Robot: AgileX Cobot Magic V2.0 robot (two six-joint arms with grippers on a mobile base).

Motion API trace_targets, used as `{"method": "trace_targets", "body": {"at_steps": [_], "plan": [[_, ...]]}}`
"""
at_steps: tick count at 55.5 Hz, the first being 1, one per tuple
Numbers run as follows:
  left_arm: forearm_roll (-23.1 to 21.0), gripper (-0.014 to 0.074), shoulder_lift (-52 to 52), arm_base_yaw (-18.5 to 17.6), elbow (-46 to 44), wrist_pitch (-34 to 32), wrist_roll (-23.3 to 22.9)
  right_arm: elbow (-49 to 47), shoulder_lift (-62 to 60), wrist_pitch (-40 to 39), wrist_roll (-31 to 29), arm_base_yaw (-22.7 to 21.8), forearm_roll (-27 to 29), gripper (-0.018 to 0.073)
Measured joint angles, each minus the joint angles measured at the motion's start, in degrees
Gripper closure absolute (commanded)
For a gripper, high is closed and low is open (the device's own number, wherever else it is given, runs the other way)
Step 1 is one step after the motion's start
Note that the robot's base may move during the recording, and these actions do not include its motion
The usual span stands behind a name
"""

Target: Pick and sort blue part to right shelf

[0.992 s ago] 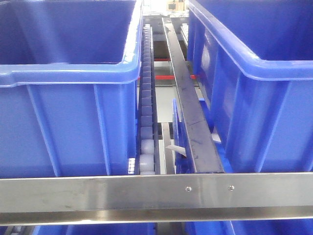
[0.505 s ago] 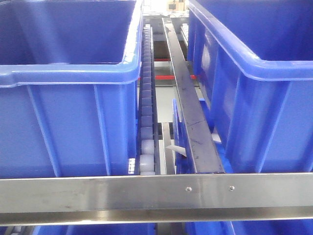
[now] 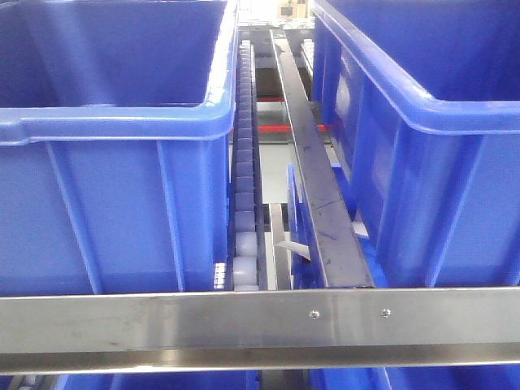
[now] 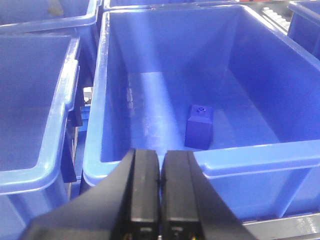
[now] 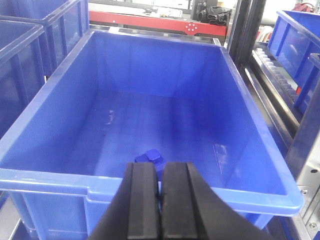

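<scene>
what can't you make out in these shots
- Front view: both bin floors, hidden by the left bin and right bin walls; neither arm shows.
- Right wrist view: most of the blue part, hidden behind the right gripper.
- Left wrist view: the block's far side; left gripper base cut off by the bottom edge.

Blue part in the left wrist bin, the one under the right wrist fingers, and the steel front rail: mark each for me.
blue part (image 4: 199, 128), left wrist view, on its front face.
second blue part (image 5: 151, 158), right wrist view, on its visible top.
steel rail (image 3: 162, 321), front view, on its bare face.
</scene>
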Motion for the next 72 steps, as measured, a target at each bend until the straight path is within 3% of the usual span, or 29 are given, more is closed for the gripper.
{"method": "trace_targets", "body": {"at_steps": [6,12,21,28,40,46,72], "plan": [[-2.57,0.0474,0.0,2.03,0.11,-0.08,1.62,0.0,0.0,0.0,0.0,0.0,0.0,0.0439],[-7.27,0.0474,0.0,7.21,2.55,-3.14,4.19,0.0,0.0,-0.04,0.0,0.0,0.0,0.0439],[-12.08,0.0474,0.0,14.22,11.07,-14.24,7.96,0.0,0.0,-0.04,-0.4,0.0,0.0,0.0439],[-14.21,0.0474,0.0,17.01,17.31,-21.71,10.91,0.0,0.0,-0.04,-0.4,0.0,0.0,0.0439],[-15.26,0.0474,0.0,17.58,27.4,-35.91,11.65,0.0,0.0,-0.13,-0.4,0.0,0.0,0.0439],[-16.03,0.0474,0.0,17.58,27.41,-41.0,11.65,0.0,0.0,-0.13,-0.4,0.0,0.0,0.0439],[-16.3,0.0474,0.0,14.55,27.41,-43.64,11.69,0.0,-0.09,-0.17,-0.4,0.0,0.0,0.0439]]}}
